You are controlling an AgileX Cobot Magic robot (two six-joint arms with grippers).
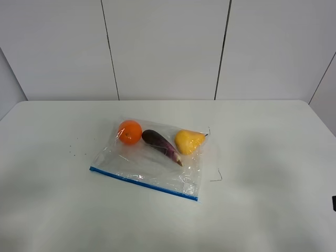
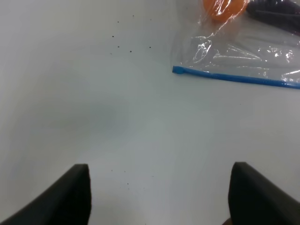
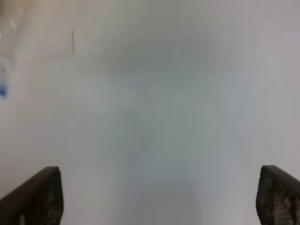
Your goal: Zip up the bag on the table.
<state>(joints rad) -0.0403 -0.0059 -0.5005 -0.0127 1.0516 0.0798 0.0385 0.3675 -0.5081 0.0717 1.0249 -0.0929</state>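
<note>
The clear plastic bag (image 1: 152, 160) lies flat in the middle of the white table (image 1: 262, 136), its blue zipper strip (image 1: 143, 183) along the near edge. Inside are an orange (image 1: 129, 132), a purple eggplant (image 1: 160, 145) and a yellow pear (image 1: 188, 140). My left gripper (image 2: 159, 190) is open above bare table, with the zipper strip's end (image 2: 178, 70) and the orange (image 2: 223, 7) well ahead of it. My right gripper (image 3: 159, 194) is open over bare table too; only a blue tip of the strip (image 3: 2, 92) shows at that blurred view's edge. Neither touches the bag.
A thin dark thread (image 1: 217, 177) lies on the table just right of the bag. Small dark specks (image 1: 73, 152) dot the surface to its left. A dark bit of the right arm (image 1: 334, 202) shows at the overhead view's right edge. White wall panels stand behind.
</note>
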